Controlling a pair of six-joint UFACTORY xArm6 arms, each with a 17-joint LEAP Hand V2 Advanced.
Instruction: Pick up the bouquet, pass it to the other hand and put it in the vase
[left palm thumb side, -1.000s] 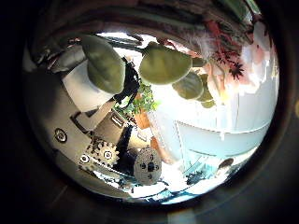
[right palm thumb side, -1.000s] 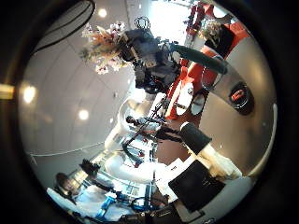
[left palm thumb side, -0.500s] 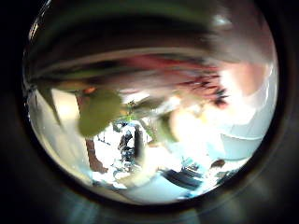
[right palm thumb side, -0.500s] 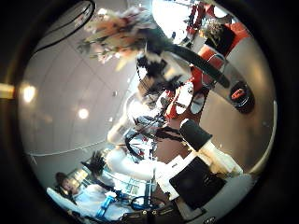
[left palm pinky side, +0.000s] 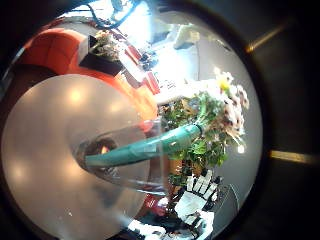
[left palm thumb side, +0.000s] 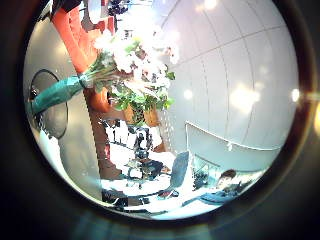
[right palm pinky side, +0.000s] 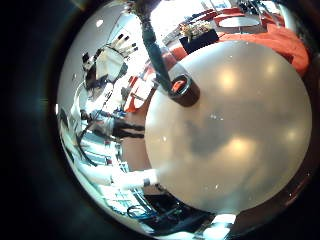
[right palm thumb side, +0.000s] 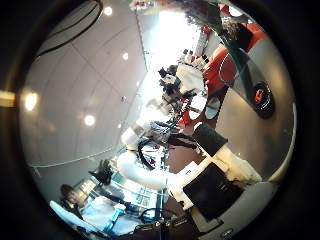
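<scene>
Over the round grey worktop (left palm pinky side: 60, 150), the teal-stemmed bouquet of pale flowers (left palm pinky side: 190, 125) lies slanted, vase at the stem end; handover seemingly underway, insertion next. Neither hand's grip can be told.

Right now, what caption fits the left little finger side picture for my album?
A bouquet of flowers with teal-wrapped stems lies over a round grey table.

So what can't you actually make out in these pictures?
1. Bouquet stem end: in the left little finger view it blurs into the table; whether it is in the vase is unclear.
2. Vase: in the right little finger view, too small to show its contents.
3. Flowers: in the right thumb view, cut off by the edge.
</scene>
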